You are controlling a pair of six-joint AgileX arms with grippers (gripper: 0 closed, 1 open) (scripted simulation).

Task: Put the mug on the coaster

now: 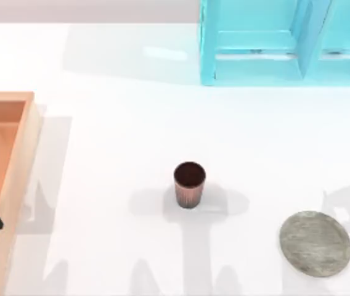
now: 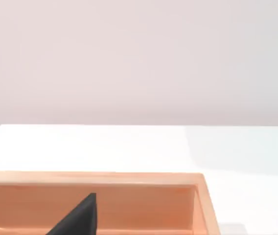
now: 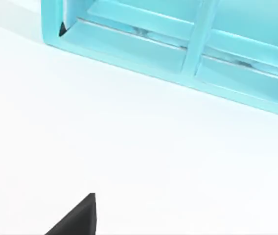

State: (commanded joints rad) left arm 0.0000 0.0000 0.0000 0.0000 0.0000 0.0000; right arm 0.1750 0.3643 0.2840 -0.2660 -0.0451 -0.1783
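While the mug (image 1: 189, 184) stands upright, well apart from the coaster (image 1: 315, 243) | handling: likely rigid, light, ribbed | hold: opposite sides, mid-height | jaws: state cannot be told

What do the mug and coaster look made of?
Mug: looks like copper or copper-toned metal with a dull sheen, going by its reddish-brown ribbed sides and dark interior; glazed ceramic is possible. Coaster: looks like matte stone or slate, going by its mottled grey-green streaks and lack of shine.
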